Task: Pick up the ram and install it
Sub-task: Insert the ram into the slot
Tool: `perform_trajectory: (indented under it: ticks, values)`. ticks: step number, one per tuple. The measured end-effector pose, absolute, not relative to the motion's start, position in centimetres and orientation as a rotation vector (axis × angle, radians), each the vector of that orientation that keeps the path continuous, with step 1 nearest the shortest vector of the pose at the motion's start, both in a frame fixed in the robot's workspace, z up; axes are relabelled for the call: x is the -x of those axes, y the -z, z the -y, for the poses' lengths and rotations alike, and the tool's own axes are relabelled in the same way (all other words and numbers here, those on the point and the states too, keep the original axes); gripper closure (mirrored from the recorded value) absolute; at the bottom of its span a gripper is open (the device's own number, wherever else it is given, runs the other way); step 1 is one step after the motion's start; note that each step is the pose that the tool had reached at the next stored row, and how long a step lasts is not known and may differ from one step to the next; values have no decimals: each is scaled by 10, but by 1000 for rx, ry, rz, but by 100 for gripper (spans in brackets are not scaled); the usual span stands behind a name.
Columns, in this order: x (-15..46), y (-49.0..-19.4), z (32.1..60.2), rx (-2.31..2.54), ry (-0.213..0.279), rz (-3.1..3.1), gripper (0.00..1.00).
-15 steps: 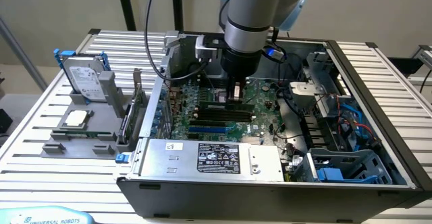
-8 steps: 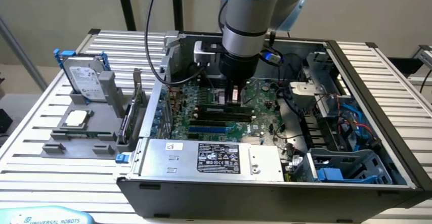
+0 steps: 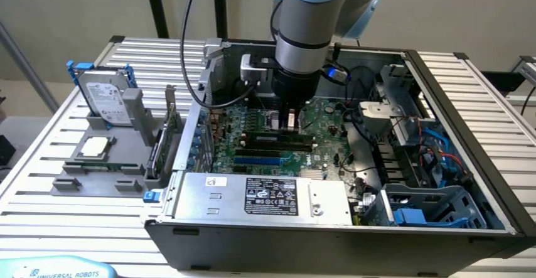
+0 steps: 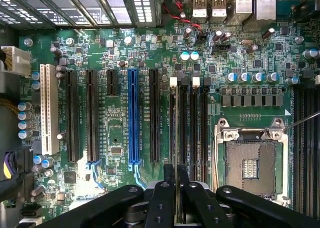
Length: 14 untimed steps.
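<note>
- Jaws are seen nearly shut in the wrist view, pinched on the thin edge of the ram (image 4: 176,153), which is held edge-on between the two black fingers (image 4: 161,203) of the gripper (image 4: 176,208).
- In the exterior view, the open computer case (image 3: 469,133) is seen on the slatted table (image 3: 50,215), with the arm reaching down into its middle; the gripper (image 3: 290,116) hangs just over the motherboard (image 3: 260,146).
- On the exterior view's left, outside the case, a grey holder (image 3: 100,177) is seen carrying a hard drive (image 3: 109,99) and a square silver processor chip (image 3: 94,146).
- The ram is placed in line with the black memory slots (image 4: 192,128), just beside the empty processor socket (image 4: 250,163); whether it is already touching a slot cannot be told.
- The ram is judged light, stiff and thin, yet fragile: its chips and contact edge are best spared, so a hold on the upper long edge near the middle is judged sound, as is seen now.
- Slot alignment and the white latches (image 4: 184,81) at the slot ends are given by the wrist view; in the exterior view most of the stick shows below the gripper's fingers.
- The arm's height over the board and the parts outside the case are given by the exterior view instead.
</note>
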<state>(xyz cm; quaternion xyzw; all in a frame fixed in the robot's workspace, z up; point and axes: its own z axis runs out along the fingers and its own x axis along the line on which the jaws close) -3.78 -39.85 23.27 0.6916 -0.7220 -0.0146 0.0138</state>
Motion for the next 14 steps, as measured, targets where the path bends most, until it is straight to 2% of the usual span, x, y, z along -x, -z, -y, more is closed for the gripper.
perform_trajectory:
  ticks: [14]
  values:
    - [37, -230, 398, -2150, 37, 2245, 87]
